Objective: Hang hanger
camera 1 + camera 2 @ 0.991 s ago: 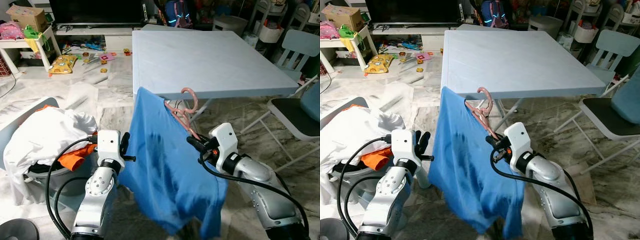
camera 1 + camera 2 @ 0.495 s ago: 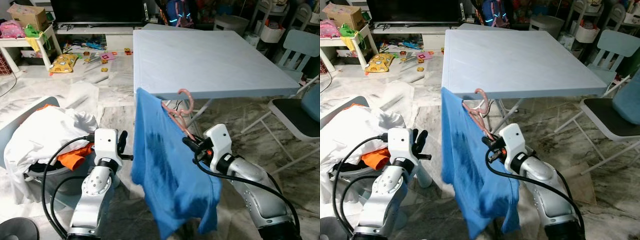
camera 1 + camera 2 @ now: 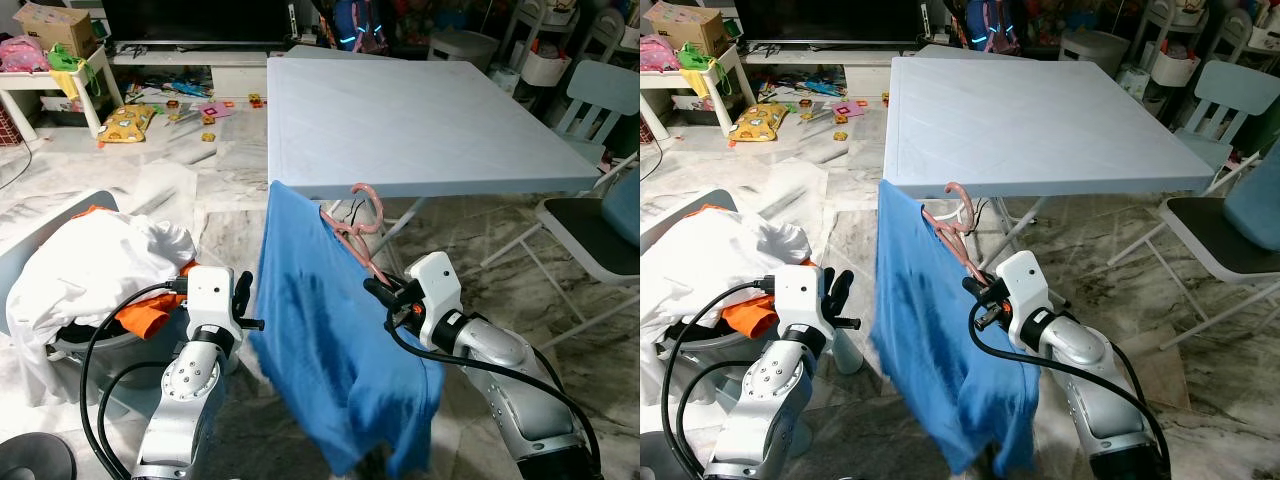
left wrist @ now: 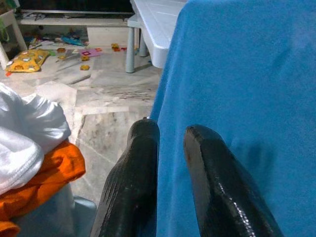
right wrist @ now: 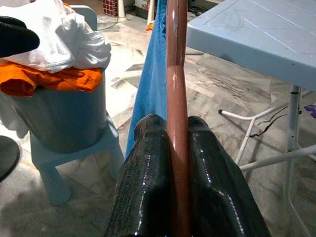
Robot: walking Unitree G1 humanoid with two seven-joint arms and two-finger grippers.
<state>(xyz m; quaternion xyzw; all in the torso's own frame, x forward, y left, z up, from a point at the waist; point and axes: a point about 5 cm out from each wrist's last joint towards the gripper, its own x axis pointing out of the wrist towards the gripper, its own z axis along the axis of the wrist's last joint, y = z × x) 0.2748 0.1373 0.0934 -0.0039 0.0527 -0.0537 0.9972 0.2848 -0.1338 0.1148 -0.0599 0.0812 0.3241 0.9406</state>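
A pink hanger (image 3: 366,206) carries a blue shirt (image 3: 320,350) that hangs low in front of me. Its hook stands just before the near edge of the light blue table (image 3: 420,110). My right gripper (image 3: 376,290) is shut on the hanger's arm, and in the right wrist view the pink bar (image 5: 177,74) runs up from between its fingers (image 5: 148,163). My left gripper (image 3: 244,301) sits at the shirt's left edge with its fingers (image 4: 140,163) drawn together, and I see nothing between them. The shirt hides the hanger's other arm.
A grey basket (image 3: 100,350) heaped with white laundry (image 3: 90,265) and an orange cloth (image 3: 150,312) stands at my left. A folding chair (image 3: 590,230) is at the right. Toys and a low white table (image 3: 40,85) lie beyond on the marble floor.
The shirt's loose lower part has swung to the side and back. The right gripper still holds the hanger, with the hook a little further left and lower.
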